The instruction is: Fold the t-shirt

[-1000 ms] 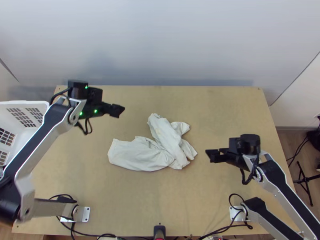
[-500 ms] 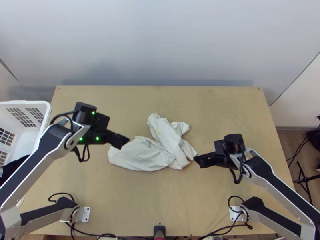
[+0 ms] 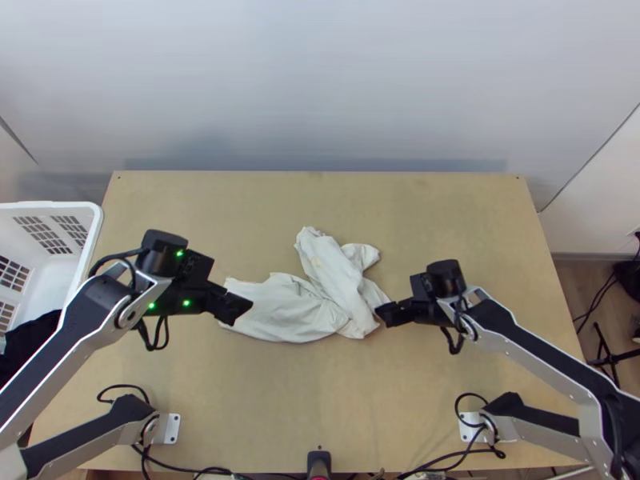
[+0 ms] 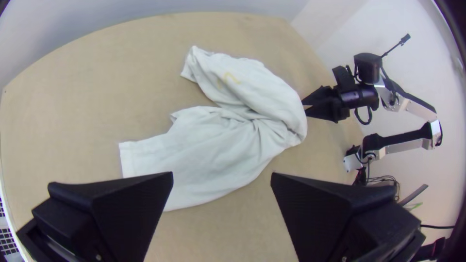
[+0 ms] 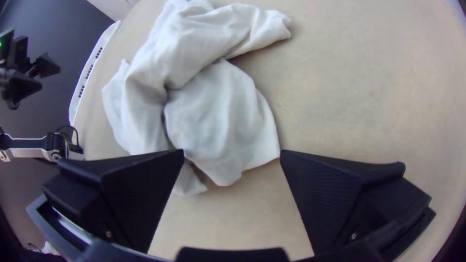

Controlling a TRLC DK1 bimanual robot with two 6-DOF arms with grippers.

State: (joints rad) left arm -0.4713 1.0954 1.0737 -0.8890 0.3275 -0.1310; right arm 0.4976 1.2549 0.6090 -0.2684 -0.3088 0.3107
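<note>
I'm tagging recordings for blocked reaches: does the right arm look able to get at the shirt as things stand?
Probably yes. The right gripper is right by the shirt's near side, fingers apart, with nothing seen in between. The left gripper is at the opposite end, out of its way.

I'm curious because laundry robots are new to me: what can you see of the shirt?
The shirt is white, soft-looking cloth with a faint yellow mark. It lies bunched and creased around the middle of the table, a flatter part stretching left to a straight edge. The left tool and right tool are open; neither grips it.
</note>
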